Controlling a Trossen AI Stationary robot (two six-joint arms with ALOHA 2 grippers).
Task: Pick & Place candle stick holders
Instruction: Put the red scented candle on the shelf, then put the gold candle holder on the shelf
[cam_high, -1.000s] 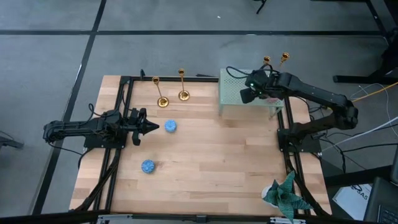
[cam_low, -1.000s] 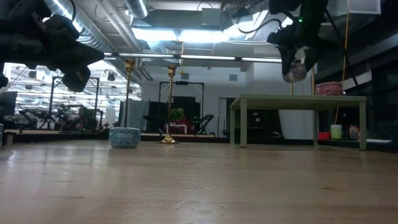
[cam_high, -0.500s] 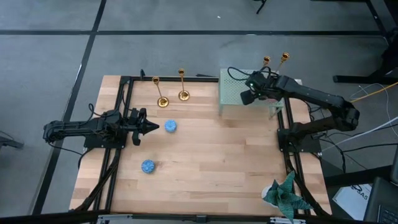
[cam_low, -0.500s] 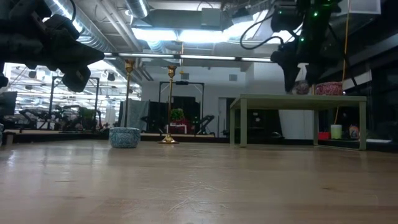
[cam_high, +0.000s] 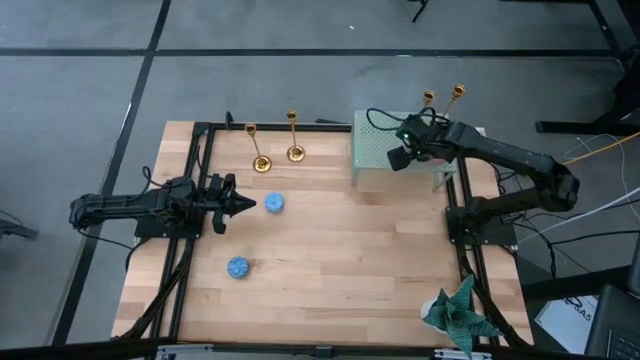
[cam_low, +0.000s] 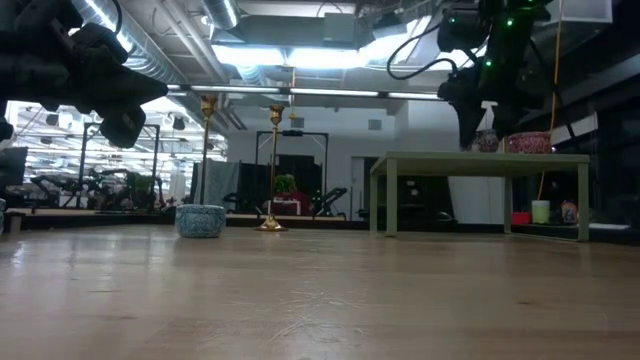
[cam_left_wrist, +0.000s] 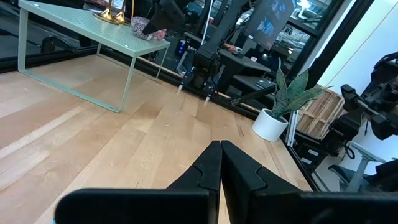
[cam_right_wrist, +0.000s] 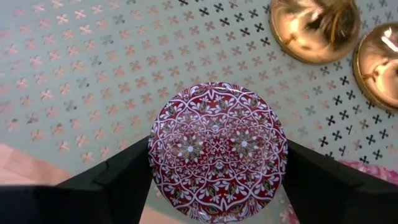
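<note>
Your right gripper (cam_right_wrist: 217, 168) hangs over the pale green perforated stand (cam_high: 375, 150) at the far right of the bench (cam_high: 330, 260). Its fingers (cam_right_wrist: 112, 174) are spread, bracketing a red patterned round tin (cam_right_wrist: 217, 146) that sits on the stand; whether the pads touch it, you cannot tell.

Two candle stick holders (cam_high: 443, 100) stand upright on that stand, just beyond the tin; their gold bases (cam_right_wrist: 314, 22) show beside it in the right wrist view. Long axis vertical, so any grasp on a stem would come from the side.

The other pair (cam_high: 275, 140) stands upright on the bench's far edge, well apart. Your left gripper (cam_high: 240, 205) waits on the left, fingers clenched on nothing, nearer that pair.

Two blue round items (cam_high: 274, 203) lie on the left part of the bench. Wood surface is flat, with room.
</note>
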